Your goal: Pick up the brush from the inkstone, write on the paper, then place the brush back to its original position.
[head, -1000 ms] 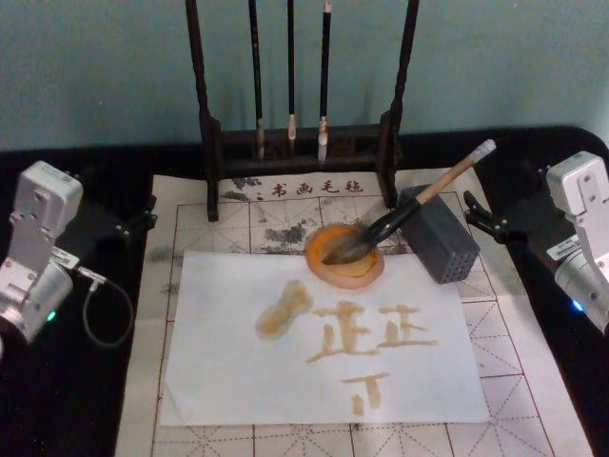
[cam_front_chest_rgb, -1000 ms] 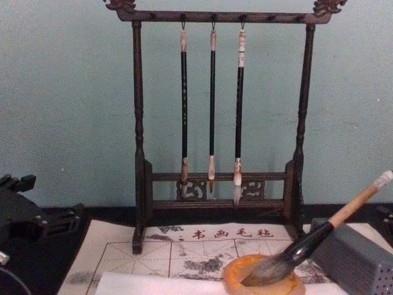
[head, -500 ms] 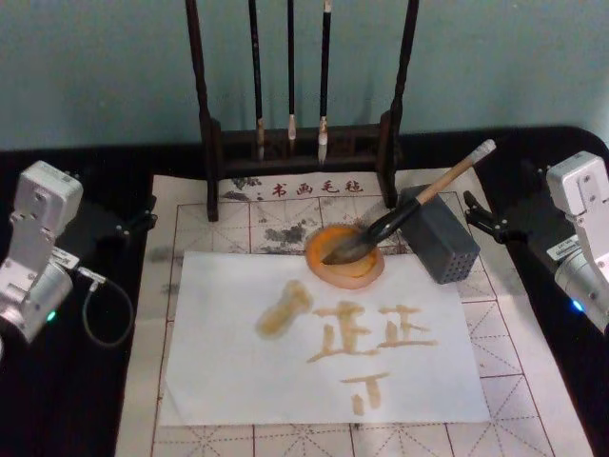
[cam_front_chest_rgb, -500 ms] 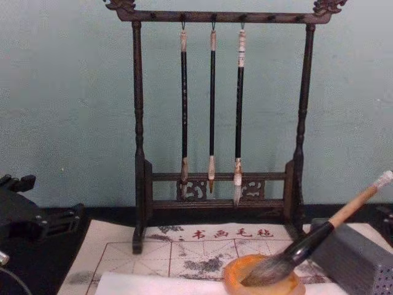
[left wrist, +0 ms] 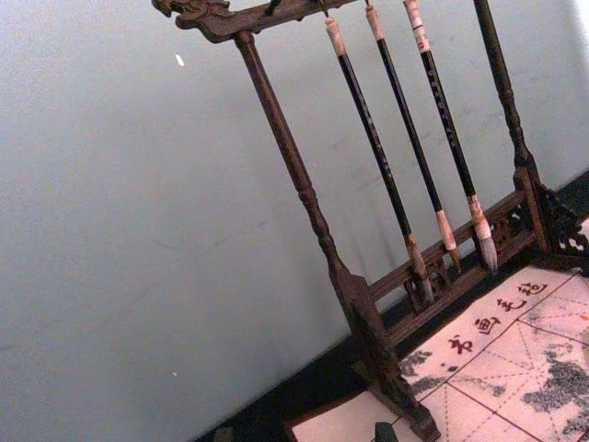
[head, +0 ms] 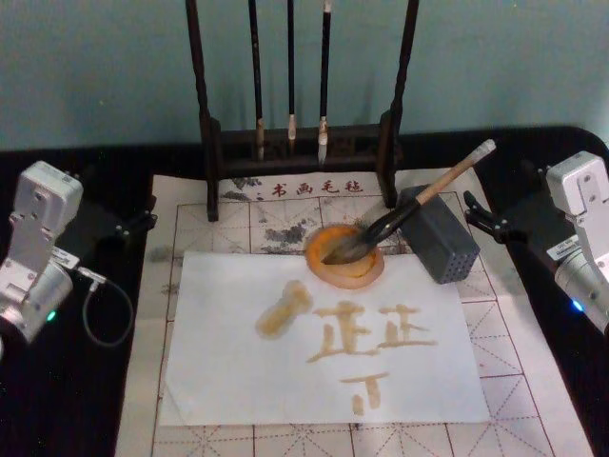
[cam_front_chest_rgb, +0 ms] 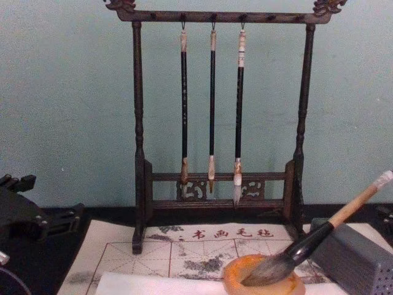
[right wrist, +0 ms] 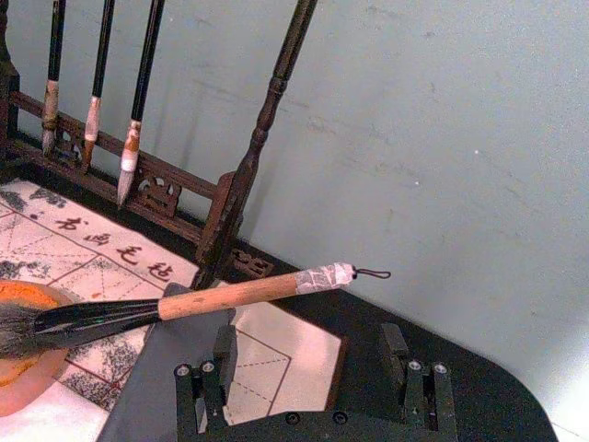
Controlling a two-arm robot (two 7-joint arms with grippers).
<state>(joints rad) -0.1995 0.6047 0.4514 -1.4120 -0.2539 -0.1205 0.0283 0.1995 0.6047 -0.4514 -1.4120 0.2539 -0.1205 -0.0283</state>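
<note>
The brush (head: 419, 198) lies unheld, its bushy head in the round orange inkstone (head: 344, 257) and its tan handle propped across the grey block (head: 440, 236). The white paper (head: 228, 371) lies in front of the inkstone and carries several amber strokes and a blot. My right gripper (head: 479, 215) is parked open at the table's right edge, level with the block. In the right wrist view its fingers (right wrist: 225, 354) stand apart just short of the brush's handle (right wrist: 241, 293). Over at the table's left edge, my left gripper (head: 143, 214) is parked open, far from the brush.
A dark wooden rack (head: 207, 124) with three thin hanging brushes (head: 291, 67) stands behind the inkstone. A gridded felt mat (head: 533, 400) lies under the paper on the black tabletop. A cable loop (head: 105, 314) hangs by the left arm.
</note>
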